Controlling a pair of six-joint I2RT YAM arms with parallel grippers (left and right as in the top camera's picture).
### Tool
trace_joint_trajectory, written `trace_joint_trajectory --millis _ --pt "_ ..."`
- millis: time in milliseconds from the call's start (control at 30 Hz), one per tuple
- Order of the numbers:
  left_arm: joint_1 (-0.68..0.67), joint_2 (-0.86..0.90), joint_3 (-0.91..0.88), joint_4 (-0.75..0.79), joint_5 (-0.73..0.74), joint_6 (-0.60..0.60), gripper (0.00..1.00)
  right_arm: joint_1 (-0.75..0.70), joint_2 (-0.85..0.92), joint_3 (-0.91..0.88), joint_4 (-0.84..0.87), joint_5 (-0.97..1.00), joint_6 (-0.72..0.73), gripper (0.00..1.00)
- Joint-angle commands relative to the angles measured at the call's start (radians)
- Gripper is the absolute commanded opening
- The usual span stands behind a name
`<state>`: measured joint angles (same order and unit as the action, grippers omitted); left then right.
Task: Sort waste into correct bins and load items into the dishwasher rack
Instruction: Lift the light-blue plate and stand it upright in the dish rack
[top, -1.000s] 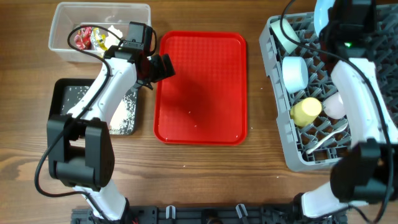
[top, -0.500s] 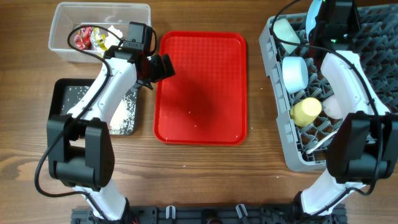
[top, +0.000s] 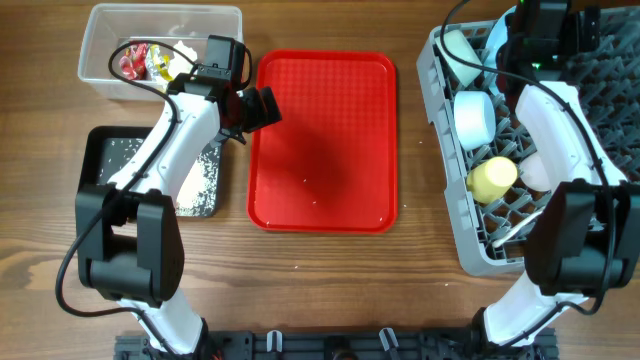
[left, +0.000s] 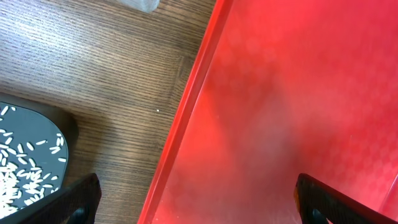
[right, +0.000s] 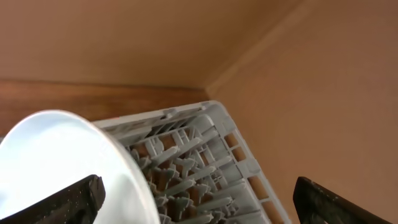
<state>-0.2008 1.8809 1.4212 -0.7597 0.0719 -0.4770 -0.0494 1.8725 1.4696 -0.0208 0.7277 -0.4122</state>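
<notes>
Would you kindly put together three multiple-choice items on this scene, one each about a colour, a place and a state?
1. The flat tray is: A red; B blue; C green.
2. The yellow cup lies: A on that tray; B in the grey rack; C between claw fingers.
3. The left claw is: A shut on the cup; B shut, empty; C open.

Answers: A, the overhead view shows it red; B, it rests among the rack's pegs; C, its fingers stand far apart over the tray's edge.
</notes>
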Motion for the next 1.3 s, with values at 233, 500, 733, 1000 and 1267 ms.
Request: trace_joint_trajectory --millis 233,500,733,1000,1267 --pt "0.000 -0.003 0.000 -0.001 -0.010 -0.003 1.00 0.029 -0.427 0.005 -0.275 -0.089 0.303 1.00" --pt "0.000 -0.003 0.000 -0.001 -0.010 -0.002 1.00 0.033 -0.693 0.005 -0.695 -0.629 0.579 1.00" --pt "0.000 -0.003 0.000 -0.001 -0.010 -0.003 1.00 0.033 -0.765 0.005 -0.906 -0.703 0.579 1.00" --pt "0.000 -0.003 0.000 -0.001 -0.010 -0.002 1.00 0.032 -0.748 0.005 -1.044 -0.646 0.557 1.00" --pt "0.000 -0.003 0.000 -0.001 -0.010 -0.003 1.00 0.032 -0.755 0.005 -1.023 -0.675 0.477 1.00"
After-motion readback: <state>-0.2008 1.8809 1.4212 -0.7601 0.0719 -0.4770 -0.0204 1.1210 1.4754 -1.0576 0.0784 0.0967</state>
